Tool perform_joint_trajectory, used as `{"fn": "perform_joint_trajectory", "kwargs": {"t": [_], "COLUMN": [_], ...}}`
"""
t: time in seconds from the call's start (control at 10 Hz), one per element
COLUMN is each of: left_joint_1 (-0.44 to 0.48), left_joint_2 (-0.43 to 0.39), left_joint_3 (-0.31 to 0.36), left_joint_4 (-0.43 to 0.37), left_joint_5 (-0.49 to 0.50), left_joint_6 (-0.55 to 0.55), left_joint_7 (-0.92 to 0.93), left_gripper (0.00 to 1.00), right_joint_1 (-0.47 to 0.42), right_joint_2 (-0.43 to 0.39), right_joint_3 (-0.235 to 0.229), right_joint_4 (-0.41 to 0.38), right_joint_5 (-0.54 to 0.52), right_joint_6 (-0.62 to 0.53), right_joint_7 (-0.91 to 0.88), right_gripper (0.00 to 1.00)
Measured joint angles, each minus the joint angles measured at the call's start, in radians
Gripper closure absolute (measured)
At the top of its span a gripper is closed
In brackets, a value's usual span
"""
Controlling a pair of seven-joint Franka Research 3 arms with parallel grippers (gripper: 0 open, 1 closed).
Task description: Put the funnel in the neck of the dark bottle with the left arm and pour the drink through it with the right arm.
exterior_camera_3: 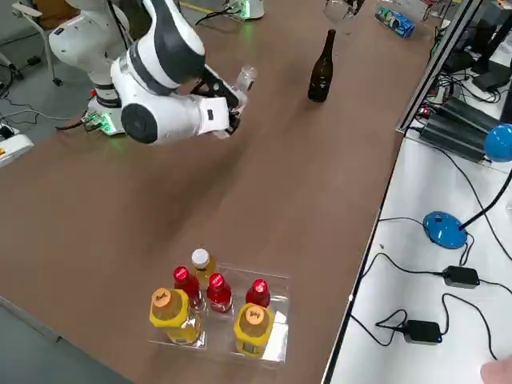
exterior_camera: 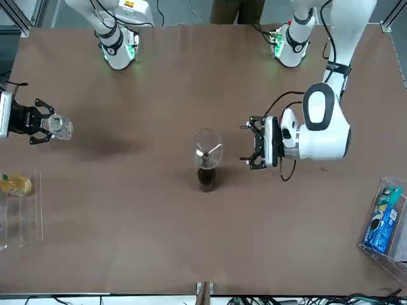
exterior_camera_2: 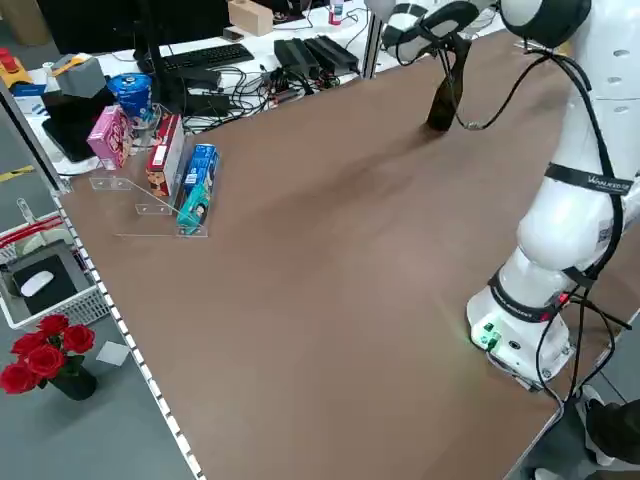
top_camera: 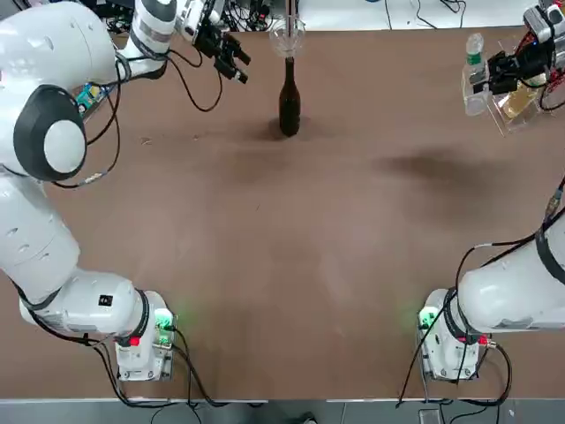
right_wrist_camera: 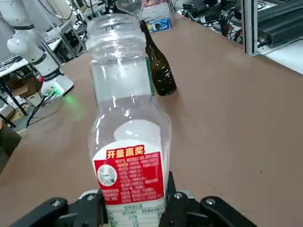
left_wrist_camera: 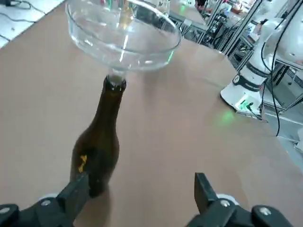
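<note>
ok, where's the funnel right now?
In the front view the funnel sits in the neck of the dark bottle, beside the left arm's open pincer.

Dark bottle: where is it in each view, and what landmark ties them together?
Top: upper middle, beside the left gripper.
Front: near centre, foreshortened.
Left side: top, right of centre, partly hidden.
Right side: upper right of centre.
Left wrist: left of centre.
Right wrist: upper middle, behind the drink in the right gripper.
Landmark: funnel in the dark bottle's neck, all but left side.
</note>
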Motion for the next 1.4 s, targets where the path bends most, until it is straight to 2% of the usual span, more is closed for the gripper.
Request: {"fn": "perform_joint_trajectory", "kwargs": {"t": [0.2,0.4,0.6,0.8,1.1,1.4], "left_joint_1": [-0.001,-0.007,-0.018,-0.036,-0.063,-0.070], "left_joint_2": [0.055,0.123,0.174,0.193,0.231,0.238], "left_joint_3": [-0.025,-0.071,-0.108,-0.120,-0.121,-0.122], "left_joint_4": [0.048,0.089,0.127,0.133,0.135,0.148], "left_joint_5": [-0.088,-0.149,-0.197,-0.279,-0.367,-0.375], "left_joint_6": [0.004,0.056,0.086,0.088,0.105,0.116], "left_joint_7": [0.091,0.179,0.193,0.231,0.412,0.456], "left_gripper": [0.00,0.00,0.00,0.00,0.00,0.05], "right_joint_1": [0.006,0.008,0.010,0.011,0.013,0.013], "right_joint_2": [-0.038,-0.087,-0.133,-0.171,-0.215,-0.222], "right_joint_3": [0.057,0.129,0.196,0.265,0.389,0.448], "right_joint_4": [0.000,0.000,0.000,-0.001,-0.001,-0.005], "right_joint_5": [-0.019,-0.027,-0.050,-0.078,-0.121,-0.132], "right_joint_6": [0.060,0.116,0.178,0.244,0.348,0.398], "right_joint_7": [0.107,0.253,0.393,0.515,0.691,0.787], "right_gripper": [0.57,0.57,0.57,0.57,0.57,0.57]}}
